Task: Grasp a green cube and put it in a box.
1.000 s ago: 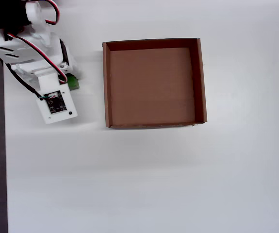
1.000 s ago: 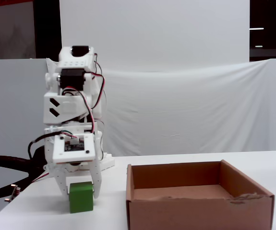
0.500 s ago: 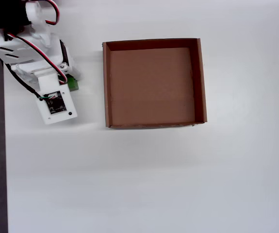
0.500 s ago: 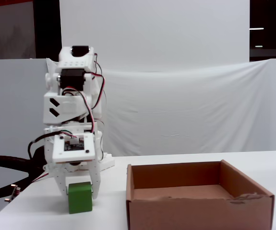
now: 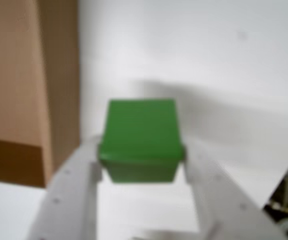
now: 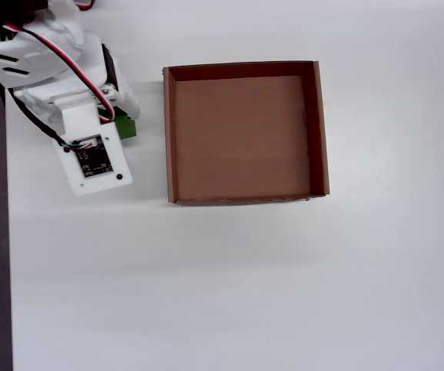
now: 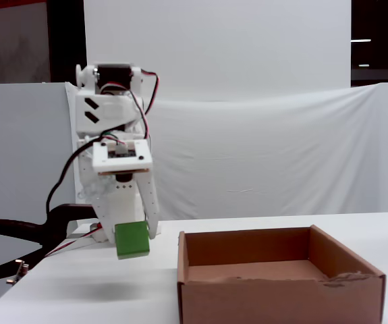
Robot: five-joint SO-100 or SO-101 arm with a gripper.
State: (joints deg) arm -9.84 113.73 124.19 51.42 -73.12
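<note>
The green cube (image 5: 140, 138) hangs clear of the table, pinched between my white gripper's (image 5: 142, 160) two fingers. In the fixed view the cube (image 7: 132, 241) is held above the tabletop, left of the box (image 7: 274, 277), with the gripper (image 7: 131, 237) shut on it. From overhead only a sliver of the cube (image 6: 126, 127) shows under the arm, left of the brown cardboard box (image 6: 245, 71). The box floor is bare. In the wrist view the box's wall (image 5: 28, 90) fills the left side.
A black clamp (image 7: 18, 236) holds the arm's base at the table's left edge. The white table (image 6: 245, 294) stretches wide in front of and to the right of the box. A white cloth backdrop (image 7: 281, 155) stands behind.
The arm has risen with the cube: it sat on the table earlier and now hangs just above it, shifted slightly toward the box.
</note>
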